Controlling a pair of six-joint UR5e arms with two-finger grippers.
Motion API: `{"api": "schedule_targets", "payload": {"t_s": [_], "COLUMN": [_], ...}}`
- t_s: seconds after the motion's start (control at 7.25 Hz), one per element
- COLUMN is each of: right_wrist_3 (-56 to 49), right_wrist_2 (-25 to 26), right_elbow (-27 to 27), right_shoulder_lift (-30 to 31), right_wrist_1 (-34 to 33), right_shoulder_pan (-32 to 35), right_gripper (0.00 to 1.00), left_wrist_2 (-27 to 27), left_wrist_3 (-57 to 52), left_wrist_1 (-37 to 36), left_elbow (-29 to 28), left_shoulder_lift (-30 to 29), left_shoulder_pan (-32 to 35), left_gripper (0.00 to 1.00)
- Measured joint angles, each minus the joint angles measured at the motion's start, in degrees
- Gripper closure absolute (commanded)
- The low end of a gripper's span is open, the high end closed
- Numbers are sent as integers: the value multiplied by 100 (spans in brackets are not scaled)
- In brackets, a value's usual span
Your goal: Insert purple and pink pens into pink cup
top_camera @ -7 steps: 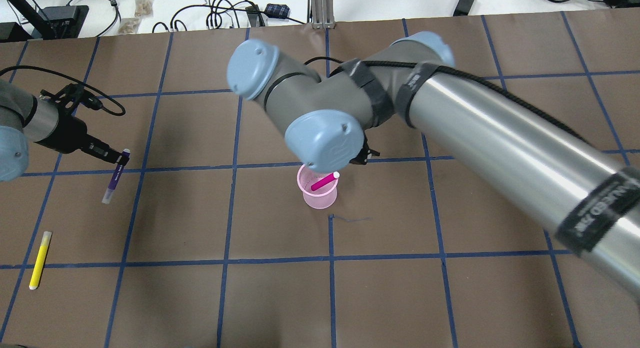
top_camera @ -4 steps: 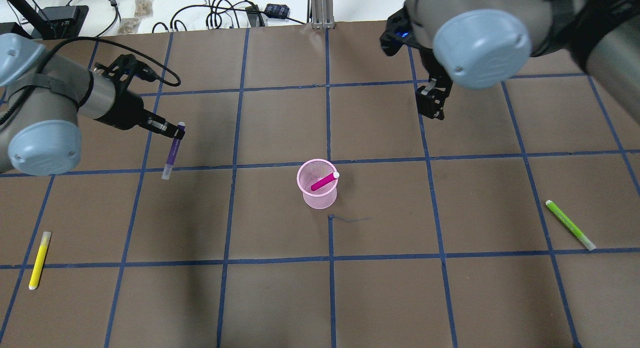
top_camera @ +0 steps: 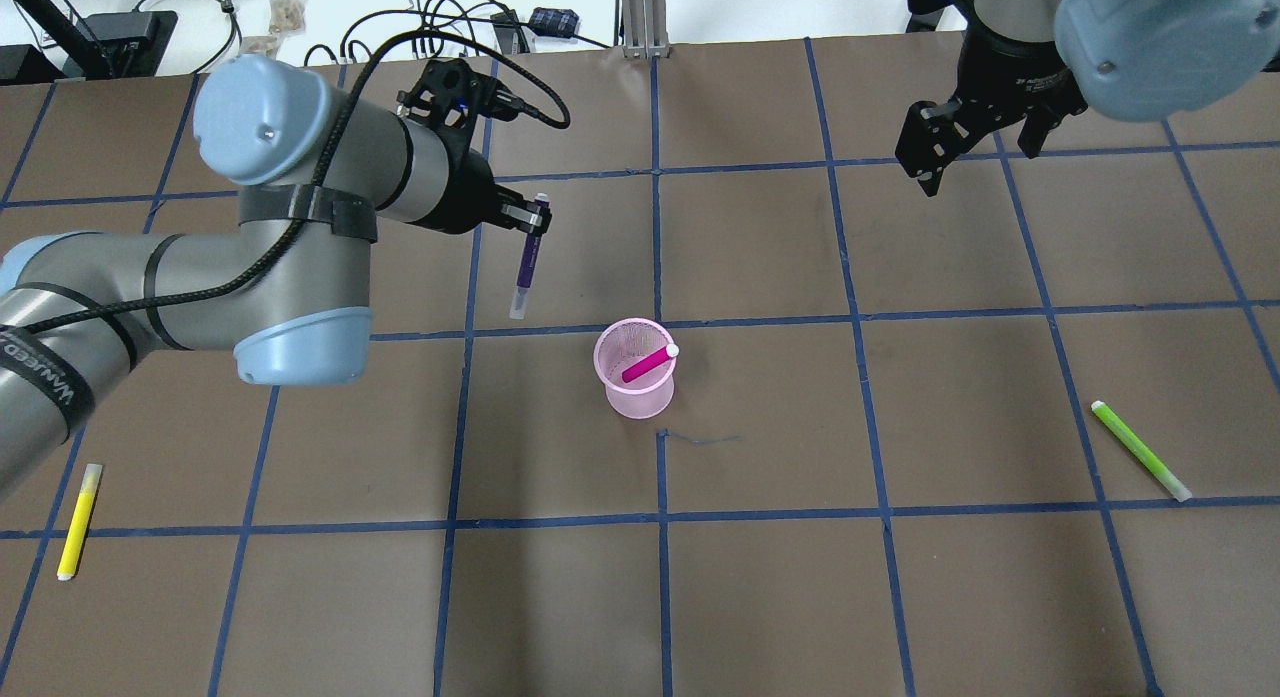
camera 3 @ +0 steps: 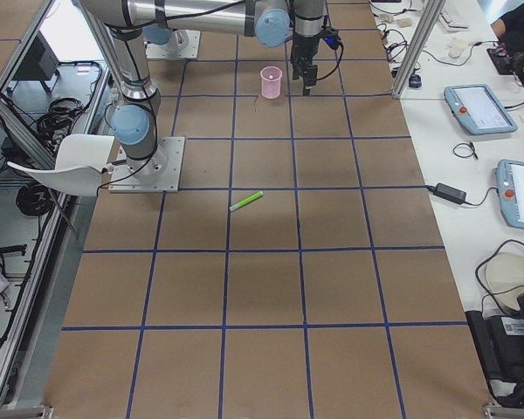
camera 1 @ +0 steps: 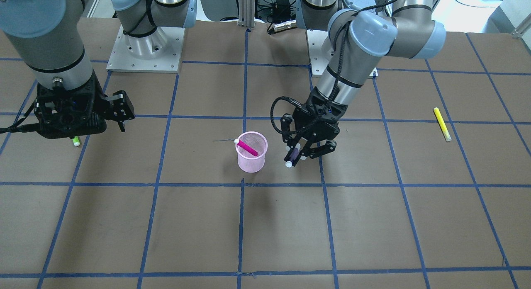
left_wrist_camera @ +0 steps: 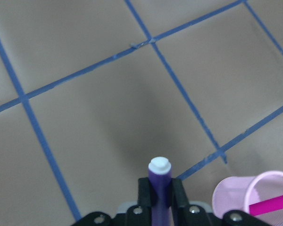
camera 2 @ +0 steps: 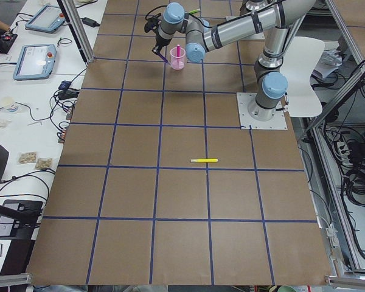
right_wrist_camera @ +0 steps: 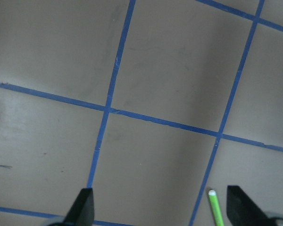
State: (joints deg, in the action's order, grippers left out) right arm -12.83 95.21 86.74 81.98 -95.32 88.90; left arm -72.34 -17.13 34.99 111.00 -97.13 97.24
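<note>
The pink mesh cup (top_camera: 634, 377) stands upright near the table's middle, also seen from the front (camera 1: 251, 158). The pink pen (top_camera: 648, 363) leans inside it, white tip above the rim. My left gripper (top_camera: 538, 217) is shut on the purple pen (top_camera: 524, 267), which hangs tip down above the table, left of and behind the cup. In the left wrist view the purple pen (left_wrist_camera: 159, 181) sits between the fingers, with the cup (left_wrist_camera: 240, 197) at the lower right. My right gripper (top_camera: 980, 142) is open and empty at the far right, well away from the cup.
A green pen (top_camera: 1140, 450) lies on the table at the right; it also shows in the right wrist view (right_wrist_camera: 216, 209). A yellow pen (top_camera: 79, 520) lies at the near left. Cables and boxes lie beyond the table's far edge.
My left arm has carried the purple pen rightward toward the cup. My right arm has pulled away from above the cup to the far right, with the pink pen staying in the cup.
</note>
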Motion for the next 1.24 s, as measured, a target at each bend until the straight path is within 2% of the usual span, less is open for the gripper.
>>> {"api": "schedule_targets", "payload": {"t_s": [0.14,0.28,0.69,1.24], "right_wrist_3": [259,314,516,980], "right_wrist_2": [-484,-737,-806,-858], "right_elbow": [-13,-23,-49,-47], "right_shoulder_lift": [1,18,224,373], "right_wrist_1": [-6,-7,147,159], "right_shoulder_pan": [-52,-112,-213,-214], "right_gripper": [0,0,0,0], "left_wrist_2": [-161,-323,-673,-765], "left_wrist_3": [512,928,1471,1542], "left_wrist_1": [-525,-876,-1647,-2684], "left_elbow": [45,95,459,1092], "left_shoulder_lift": [-84,-168,-243,-243], "left_shoulder_pan": [350,612,1000,1045], "left_gripper": [100,100,100,100]}}
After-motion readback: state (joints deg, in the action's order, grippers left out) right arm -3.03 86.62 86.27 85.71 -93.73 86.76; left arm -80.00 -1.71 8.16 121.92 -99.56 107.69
